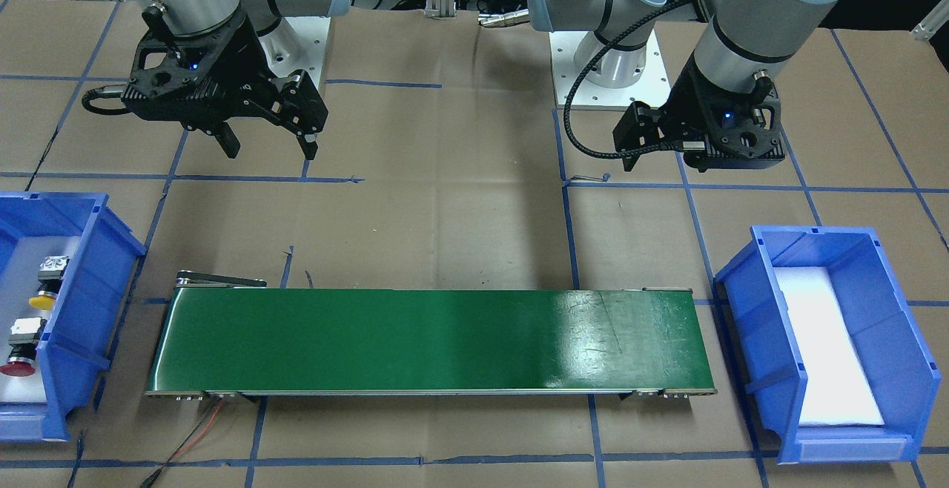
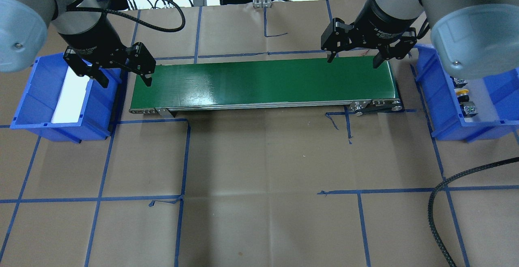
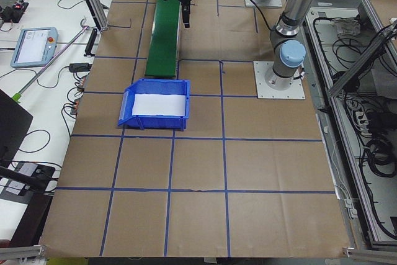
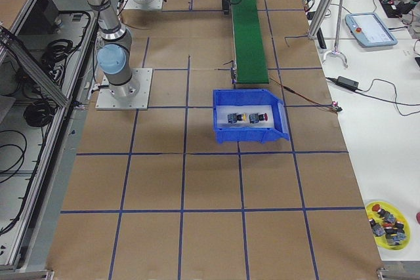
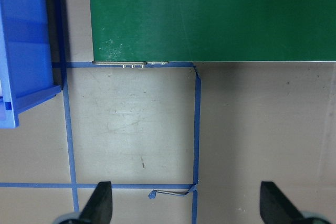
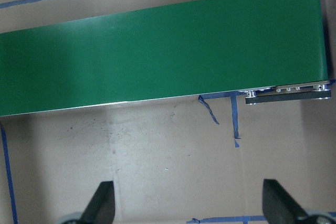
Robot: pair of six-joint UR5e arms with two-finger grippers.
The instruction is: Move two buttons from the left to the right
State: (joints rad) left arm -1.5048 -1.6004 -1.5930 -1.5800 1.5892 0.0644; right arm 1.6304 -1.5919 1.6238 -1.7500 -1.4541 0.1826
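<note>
The yellow button (image 1: 43, 299) and the red button (image 1: 18, 366) lie on their sides in a blue bin (image 1: 89, 251) at the robot's right end of the table. The overhead view shows the yellow button (image 2: 462, 92), but the arm hides the red cap. My right gripper (image 2: 353, 61) is open and empty above bare table on my side of the conveyor's end nearest that bin, and it also shows in the front view (image 1: 271, 152) and its wrist view (image 6: 190, 203). My left gripper (image 2: 125, 82) is open and empty above bare table on my side of the conveyor's other end, as in its wrist view (image 5: 186, 203).
A green conveyor belt (image 1: 430, 340) with nothing on it runs between the two bins. A second blue bin (image 1: 749, 325) with only a white pad (image 1: 830, 354) stands at the robot's left end. A yellow dish (image 4: 387, 221) of spare buttons sits off the table.
</note>
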